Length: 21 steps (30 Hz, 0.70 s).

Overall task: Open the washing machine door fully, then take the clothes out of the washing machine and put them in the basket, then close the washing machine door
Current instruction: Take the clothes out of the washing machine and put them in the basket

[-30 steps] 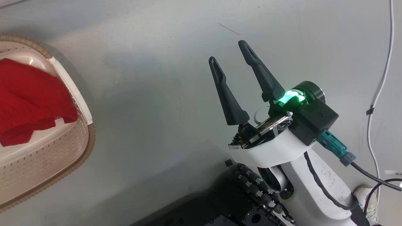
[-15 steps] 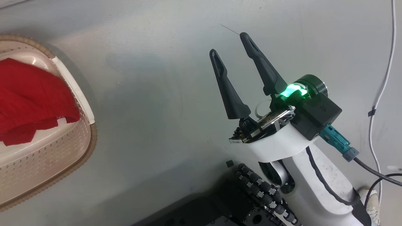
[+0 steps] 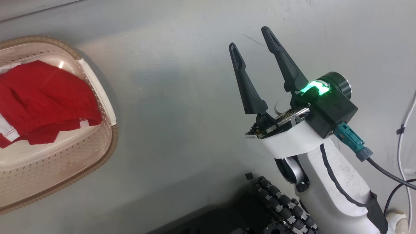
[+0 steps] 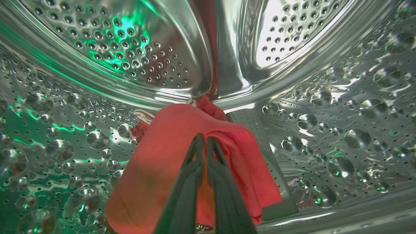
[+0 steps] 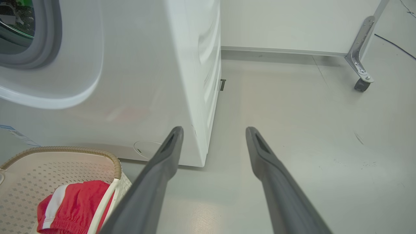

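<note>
Pale grey floor spreads before the white washing machine, and the cream basket sits on it near the machine's front lower edge. One red garment with white trim lies bunched in the basket, against its handled end wall. The right gripper hangs over bare floor, well apart from the basket, fingers spread wide with nothing between them. Inside the steel drum, the left gripper is pinched tight on another red garment, which drapes around its fingers beside the drum's raised rib, near the back wall.
</note>
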### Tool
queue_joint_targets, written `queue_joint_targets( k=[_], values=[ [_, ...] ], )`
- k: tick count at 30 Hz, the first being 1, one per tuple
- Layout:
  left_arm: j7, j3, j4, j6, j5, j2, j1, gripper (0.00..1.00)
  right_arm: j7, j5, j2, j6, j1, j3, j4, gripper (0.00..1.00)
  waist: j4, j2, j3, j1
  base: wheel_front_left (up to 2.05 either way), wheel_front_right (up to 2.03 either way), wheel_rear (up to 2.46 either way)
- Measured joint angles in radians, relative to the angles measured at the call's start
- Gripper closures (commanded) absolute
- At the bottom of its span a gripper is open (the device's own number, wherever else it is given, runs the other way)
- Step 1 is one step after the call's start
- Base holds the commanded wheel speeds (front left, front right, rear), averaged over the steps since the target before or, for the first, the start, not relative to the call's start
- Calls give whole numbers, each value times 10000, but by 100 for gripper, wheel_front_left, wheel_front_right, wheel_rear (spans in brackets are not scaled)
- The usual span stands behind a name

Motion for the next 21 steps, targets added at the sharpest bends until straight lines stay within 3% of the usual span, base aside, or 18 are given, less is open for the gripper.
queue_joint_targets(
  k=[11,16,21],
  values=[
    [-2042,431,-295,29,-470,-637,1384,100,0,-364,-8,12,27,-380,284,0,625,0,-500,0,0,0,0],
    [-3076,648,-387,232,-550,-786,2363,100,0,-472,-10,13,77,-560,416,0,854,0,-818,0,0,0,0],
    [-4149,759,-631,487,-608,-1300,3428,100,0,-711,-15,27,255,-773,617,0,1077,0,-1197,0,0,0,0]
  ],
)
